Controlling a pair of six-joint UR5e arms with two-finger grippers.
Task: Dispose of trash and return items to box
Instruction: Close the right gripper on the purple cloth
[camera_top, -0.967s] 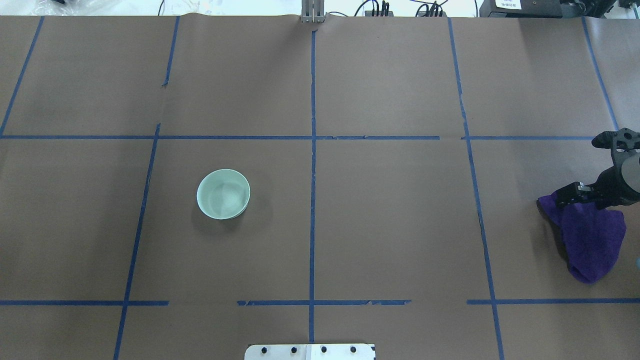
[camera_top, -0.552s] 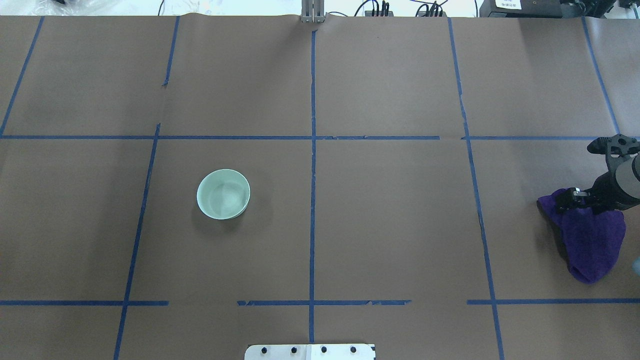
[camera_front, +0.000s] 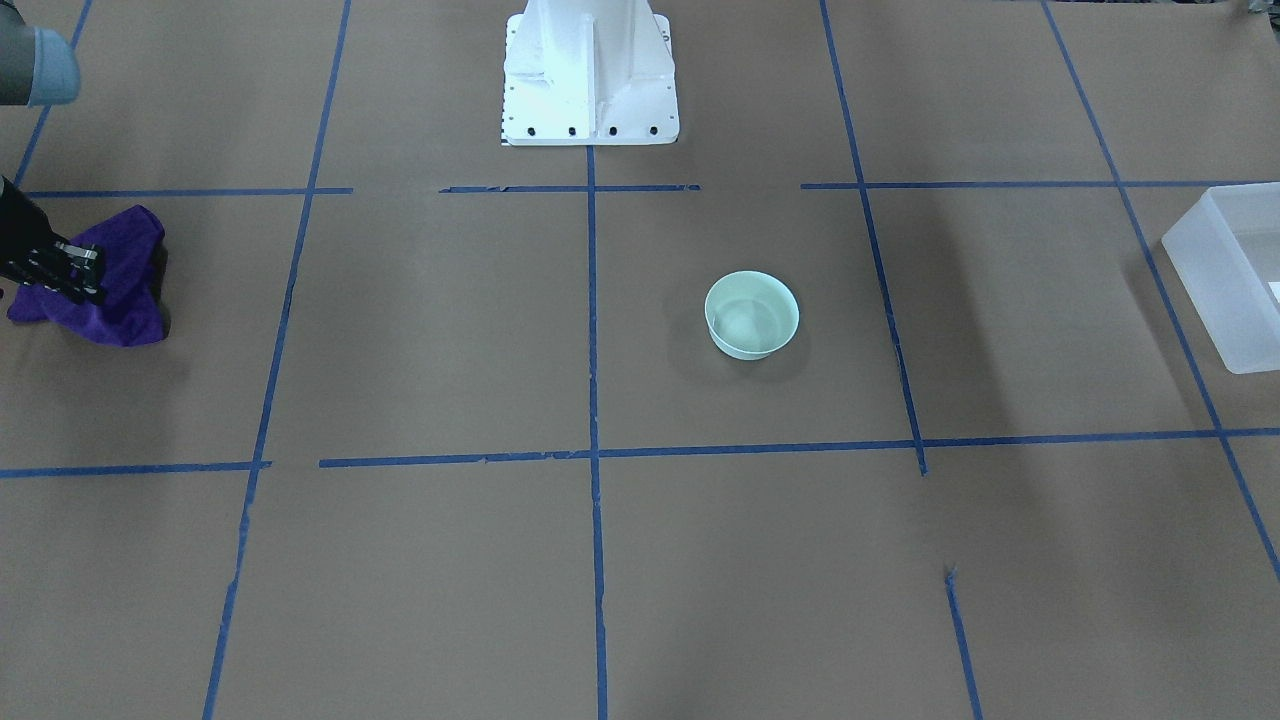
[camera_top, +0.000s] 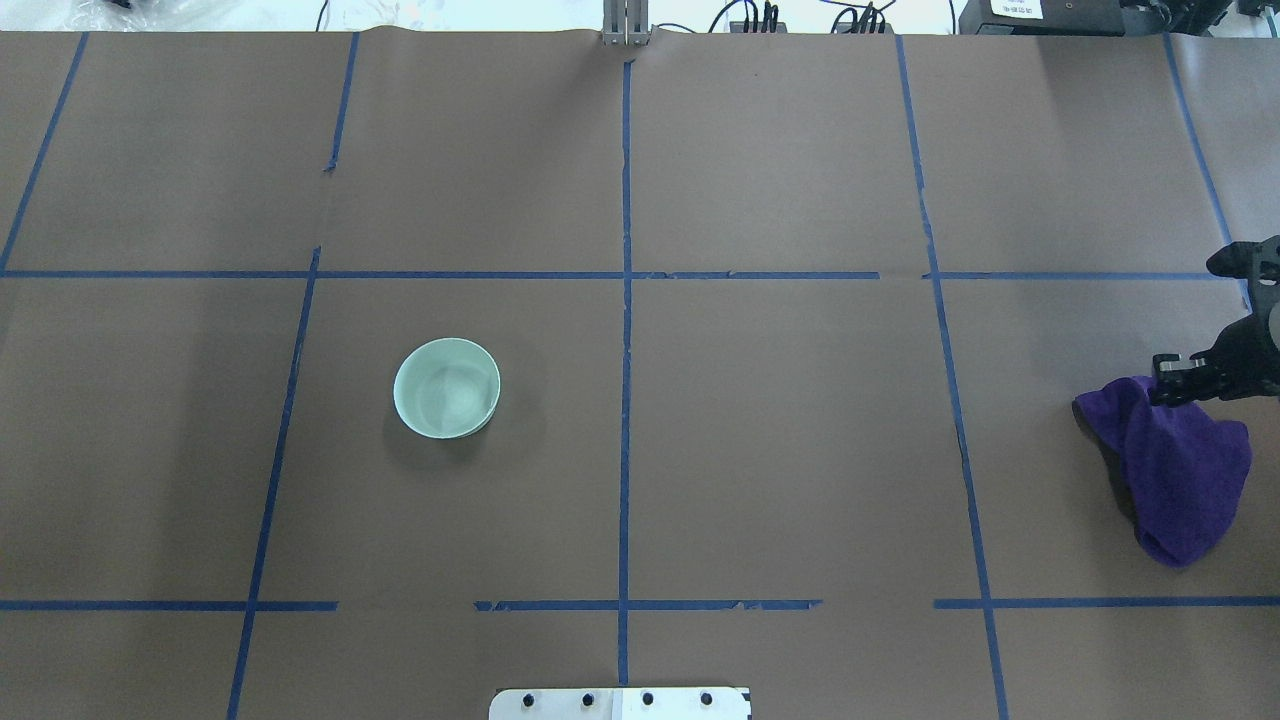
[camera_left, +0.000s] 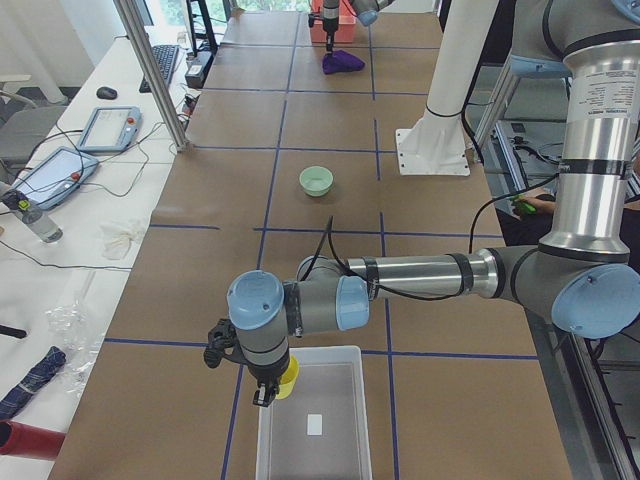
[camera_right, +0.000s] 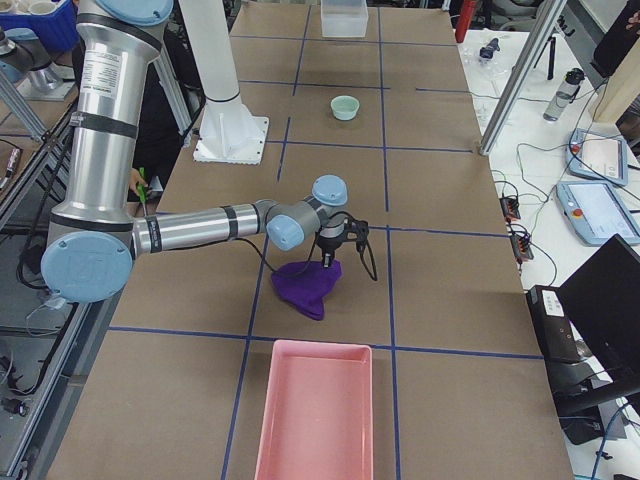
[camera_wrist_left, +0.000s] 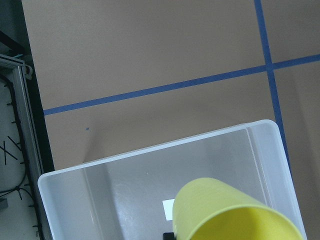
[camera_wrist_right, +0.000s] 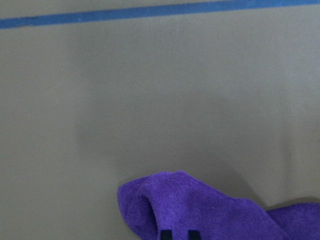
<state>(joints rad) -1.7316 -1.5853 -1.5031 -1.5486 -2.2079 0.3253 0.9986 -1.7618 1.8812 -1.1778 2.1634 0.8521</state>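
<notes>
My left gripper (camera_left: 272, 390) is shut on the small yellow cup (camera_left: 288, 378) and holds it over the near end of the translucent box (camera_left: 364, 420). In the left wrist view the cup (camera_wrist_left: 235, 210) hangs above the box's open inside, with the box rim (camera_wrist_left: 150, 149) below it. The box also shows at the edge of the front view (camera_front: 1215, 290). My right gripper (camera_top: 1168, 385) is slightly open over the top fold of a purple cloth (camera_top: 1185, 470) that lies on the table. The gripper (camera_front: 78, 277) does not pinch the cloth (camera_front: 120, 300).
A pale green bowl (camera_top: 447, 387) stands on the brown paper left of centre. A pink tray (camera_right: 315, 410) lies past the cloth at the table's right end. The white robot base (camera_front: 588, 70) is at the table's near edge.
My right gripper has slid toward the right edge of the overhead view, over the cloth's upper edge. The cloth's bulk and the bowl have stayed put.
</notes>
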